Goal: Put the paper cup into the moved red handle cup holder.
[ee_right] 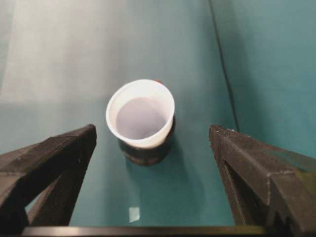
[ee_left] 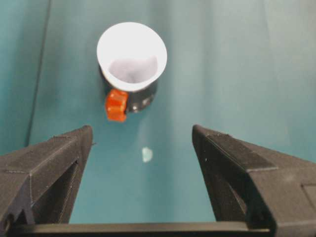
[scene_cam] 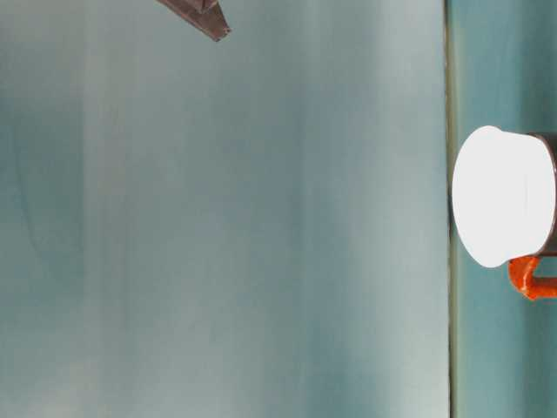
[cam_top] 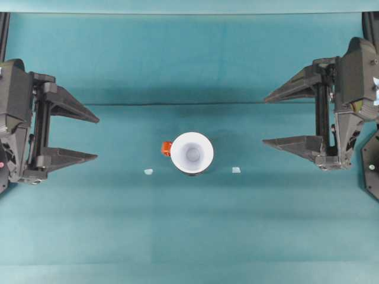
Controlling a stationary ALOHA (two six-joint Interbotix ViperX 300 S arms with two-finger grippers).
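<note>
The white paper cup (cam_top: 192, 152) stands upright inside the black red handle cup holder (cam_top: 193, 172) at the middle of the table; its orange-red handle (cam_top: 166, 148) sticks out toward the left. The cup (ee_left: 132, 57) and the holder (ee_left: 143, 98) appear ahead of my left gripper (ee_left: 143, 148), and the cup (ee_right: 140, 113) in the holder (ee_right: 146, 152) ahead of my right gripper (ee_right: 153, 140). The table-level view has the cup (scene_cam: 503, 195) above the handle (scene_cam: 528, 278). My left gripper (cam_top: 96, 138) is open at the left edge. Open as well, my right gripper (cam_top: 265, 120) stays at the right edge. Both are well apart from the cup.
Two small pale markers lie on the teal cloth, one left (cam_top: 148, 171) and one right (cam_top: 236, 170) of the holder. A fold line (cam_top: 189, 105) crosses the cloth behind the cup. A dark fingertip (scene_cam: 207, 19) pokes into the table-level view.
</note>
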